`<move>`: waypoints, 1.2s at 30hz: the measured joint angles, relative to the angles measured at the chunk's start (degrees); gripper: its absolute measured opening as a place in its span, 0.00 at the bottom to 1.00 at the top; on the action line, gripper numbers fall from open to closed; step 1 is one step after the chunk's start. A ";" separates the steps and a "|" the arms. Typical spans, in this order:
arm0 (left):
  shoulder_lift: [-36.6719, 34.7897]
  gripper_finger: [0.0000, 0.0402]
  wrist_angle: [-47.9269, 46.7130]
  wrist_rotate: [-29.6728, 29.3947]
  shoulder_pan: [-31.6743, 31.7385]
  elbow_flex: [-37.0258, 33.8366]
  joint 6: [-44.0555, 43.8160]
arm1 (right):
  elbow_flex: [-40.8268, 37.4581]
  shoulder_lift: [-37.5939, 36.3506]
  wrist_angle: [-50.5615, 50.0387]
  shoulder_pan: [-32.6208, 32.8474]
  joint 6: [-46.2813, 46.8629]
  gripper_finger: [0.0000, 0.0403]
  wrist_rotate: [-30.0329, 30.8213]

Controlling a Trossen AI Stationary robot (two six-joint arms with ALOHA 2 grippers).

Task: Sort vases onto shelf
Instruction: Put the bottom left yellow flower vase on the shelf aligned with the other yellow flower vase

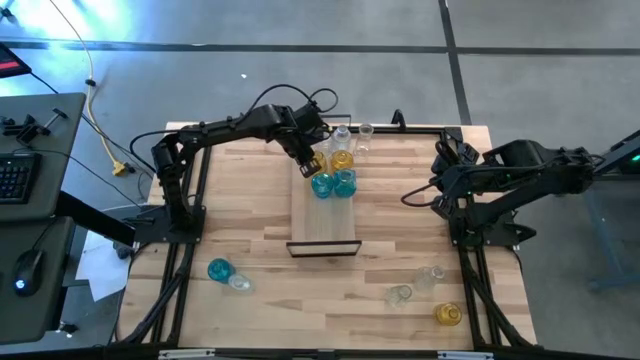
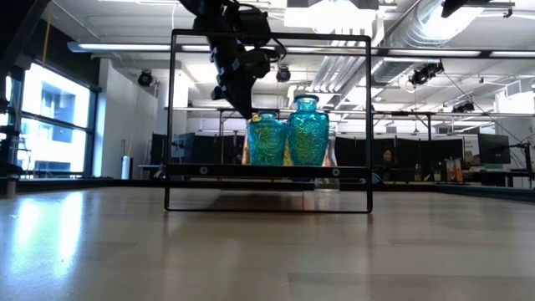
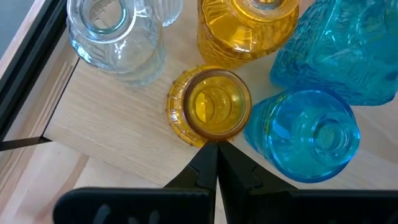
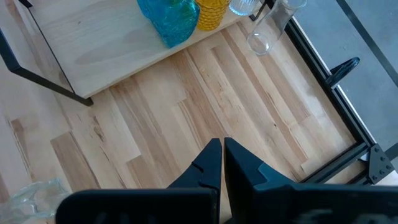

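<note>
The shelf (image 1: 322, 215), a narrow light-wood board with a thin black frame, lies lengthwise on the middle of the tabletop (image 1: 250, 210). At its far end stands a cluster of vases: two teal vases (image 1: 333, 184) side by side, amber ones just behind them, and clear ones at the far edge.

The left gripper (image 1: 309, 166) hangs over that cluster, at its left side. Its jaws are pressed together and hold nothing. In the left wrist view the closed fingertips (image 3: 210, 163) sit just above and beside the open mouth of a small amber vase (image 3: 210, 106); whether they touch its rim cannot be told. A teal vase (image 3: 306, 135) stands touching that amber vase, a larger amber vase (image 3: 245, 28) stands behind it, and a clear vase (image 3: 115, 37) stands near the shelf's corner.

The right gripper (image 1: 441, 160) waits at the table's right edge, well apart from the shelf, its jaws likewise pressed together and empty, over bare tabletop.

Off the shelf, on the near part of the table, lie a teal vase (image 1: 219, 270) with a clear vase (image 1: 240, 283) just beside it on the left, and two clear vases (image 1: 415, 285) and an amber vase (image 1: 448, 315) on the right.
</note>
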 joint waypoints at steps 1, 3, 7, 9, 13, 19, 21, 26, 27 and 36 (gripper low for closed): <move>0.00 0.00 0.10 0.00 0.00 0.00 0.00 | 0.00 0.02 0.00 0.00 0.00 0.00 0.00; 0.00 0.00 0.42 0.53 0.00 0.00 0.00 | 0.00 0.01 0.00 -0.01 0.00 0.00 0.00; 0.00 0.00 0.88 1.08 -0.05 0.00 -0.04 | 0.00 0.02 0.00 -0.01 0.00 0.00 -0.04; 0.00 0.00 0.88 1.20 -0.03 0.00 -0.42 | 0.00 0.02 0.00 -0.01 0.09 0.00 -0.07; 0.00 0.00 1.35 1.88 -0.03 0.00 -0.44 | 0.00 0.01 0.00 -0.01 0.13 0.00 -0.09; 0.00 0.00 2.90 2.01 -0.14 0.00 -0.89 | 0.00 0.01 0.00 0.00 0.17 0.00 -0.13; 0.00 0.00 3.21 3.03 -0.14 0.00 -0.91 | 0.00 0.02 0.00 -0.01 0.17 0.00 -0.16; 0.00 0.00 3.31 3.21 -0.14 0.00 -0.98 | 0.00 0.01 0.00 -0.01 0.17 0.00 -0.24; 0.00 0.00 3.30 3.21 -0.14 0.00 -0.98 | 0.00 0.00 0.00 -0.02 0.17 0.00 -0.26; 0.00 0.00 -1.99 -0.43 -0.14 0.00 -1.58 | 0.00 0.00 0.00 -0.02 0.17 0.00 -0.55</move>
